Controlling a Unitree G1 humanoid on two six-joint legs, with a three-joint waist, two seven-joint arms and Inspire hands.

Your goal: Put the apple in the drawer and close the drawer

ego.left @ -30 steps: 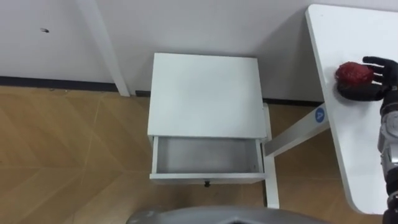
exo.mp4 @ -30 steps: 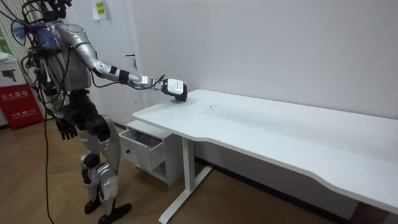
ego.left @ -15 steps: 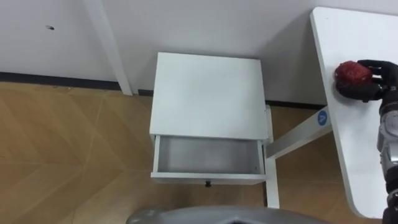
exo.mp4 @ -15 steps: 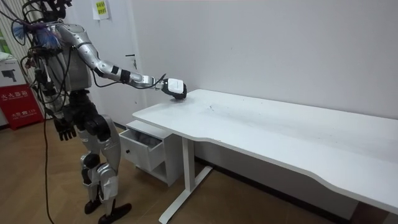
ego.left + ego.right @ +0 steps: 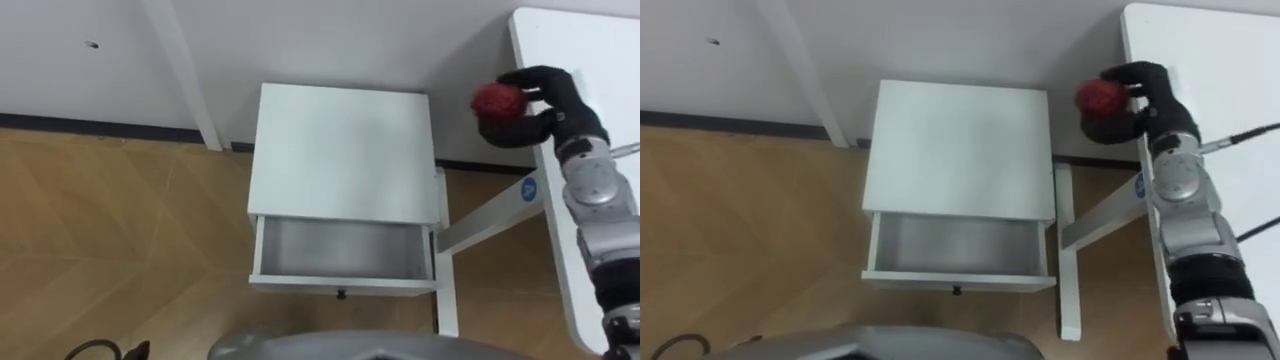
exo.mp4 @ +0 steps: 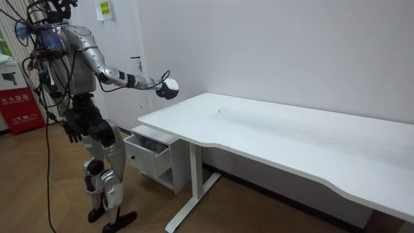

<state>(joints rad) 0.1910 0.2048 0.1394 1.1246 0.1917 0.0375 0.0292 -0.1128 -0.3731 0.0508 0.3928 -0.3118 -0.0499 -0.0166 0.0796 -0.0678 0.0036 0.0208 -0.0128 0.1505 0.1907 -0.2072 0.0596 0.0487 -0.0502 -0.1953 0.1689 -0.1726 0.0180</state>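
From where I stand, the small, round, dark red apple (image 5: pixel 498 100) sits at about two o'clock in the head views. It is held in the air by the robot's black right hand (image 5: pixel 550 95), whose fingers curl round it, just past the edge of the white table (image 5: pixel 600 40). The shallow white drawer (image 5: pixel 343 250) lies toward six o'clock, pulled out of the small white cabinet (image 5: pixel 340 150). Its pale inside faces up, and a small dark knob (image 5: pixel 341 294) sits on its front.

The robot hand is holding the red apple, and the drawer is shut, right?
No, the drawer is open; the left eye view shows its inside. The rest holds: the right robot hand is holding the red apple.
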